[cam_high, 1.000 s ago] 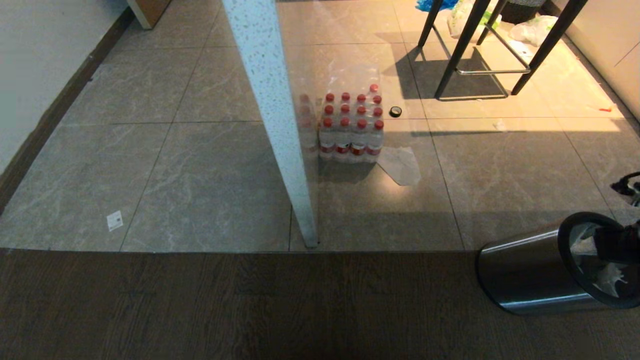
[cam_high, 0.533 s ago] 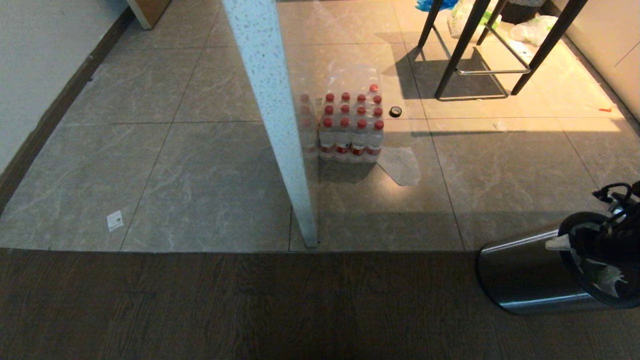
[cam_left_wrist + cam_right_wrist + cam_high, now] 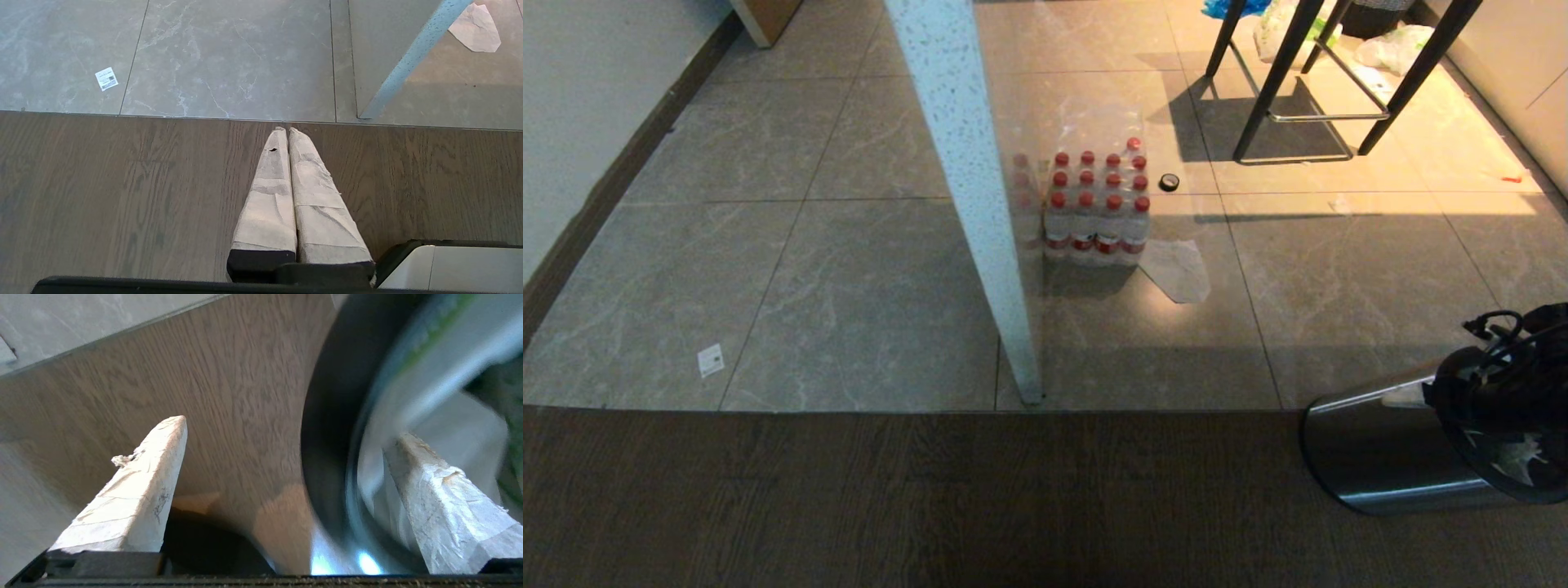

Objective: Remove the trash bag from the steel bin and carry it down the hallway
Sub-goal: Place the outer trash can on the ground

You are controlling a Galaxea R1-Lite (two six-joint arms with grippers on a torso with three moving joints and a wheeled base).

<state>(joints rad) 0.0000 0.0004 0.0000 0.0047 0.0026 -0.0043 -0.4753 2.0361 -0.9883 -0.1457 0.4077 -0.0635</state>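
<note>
1. Standing nearest the steel bin [image 3: 1380,453] as an obstacle is a speckled white post [image 3: 968,196], which meets the floor beyond the bin and off to my left of it.
2. Just past that post sits a shrink-wrapped pack of red-capped water bottles [image 3: 1097,208], with a flat sheet of clear plastic wrap [image 3: 1178,269] lying beside it and a small dark ring-shaped thing [image 3: 1169,181] just behind it.
3. Farther from the bin, black stool legs [image 3: 1286,77] stand in a sunlit patch, with pale bags [image 3: 1392,45] heaped beyond them.
4. A small white label [image 3: 710,360] lies on the tiles, well to my left of the bin.
5. The bin rests on dark wood-grain flooring [image 3: 890,498]; just beyond it that flooring meets glossy grey marble-look tiles [image 3: 866,302]. A pale wall with a dark baseboard [image 3: 600,192] runs along the far left.
6. The bin stands upright, its black rim [image 3: 1444,384] facing up at the right edge of the head view.
7. The trash bag [image 3: 1515,457] is inside the bin, white plastic showing in the mouth; a green print on it shows in my right wrist view.
8. My right gripper [image 3: 286,428] is at the bin's mouth with its jaws spread wide and gripping nothing: one taped finger is over the wood floor outside the rim, the other inside against the bag.
9. My left gripper [image 3: 284,131] hangs over the wood floor well to the left of the bin, jaws pressed together and empty.
</note>
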